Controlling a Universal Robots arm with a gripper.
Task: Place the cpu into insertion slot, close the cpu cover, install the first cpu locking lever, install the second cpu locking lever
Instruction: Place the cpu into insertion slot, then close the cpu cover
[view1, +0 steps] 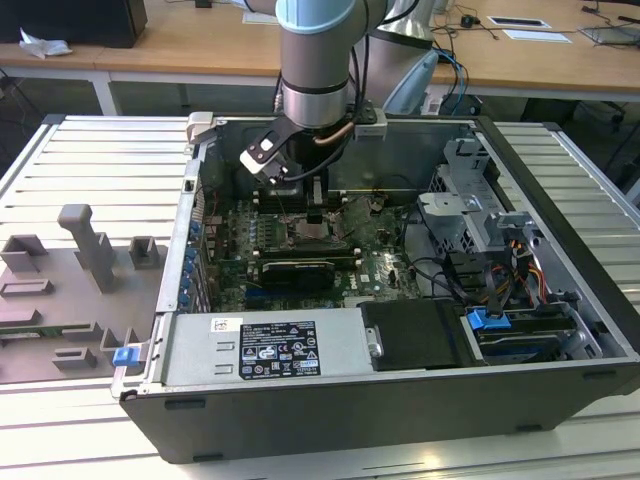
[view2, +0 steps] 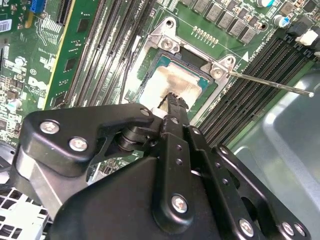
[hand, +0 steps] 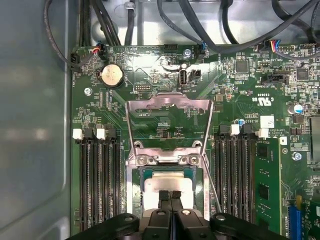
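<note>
The tool (hand: 170, 195) is held with its fingers closed together and nothing clamped between them. Directly under its tips, the cpu (hand: 167, 181) is seated in the socket; whether they touch cannot be told. Just beyond the tips the cpu cover (hand: 169, 103) is swung open, and a thin lever (view2: 270, 83) is seen unlatched beside the tool.

The end effector (view1: 316, 214) hangs low over the motherboard (view1: 236, 252).

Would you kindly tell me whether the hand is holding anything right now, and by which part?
Nothing appears to be held: the hand is shut with nothing between its fingers, and its tips are at the pale top of the cpu.
</note>
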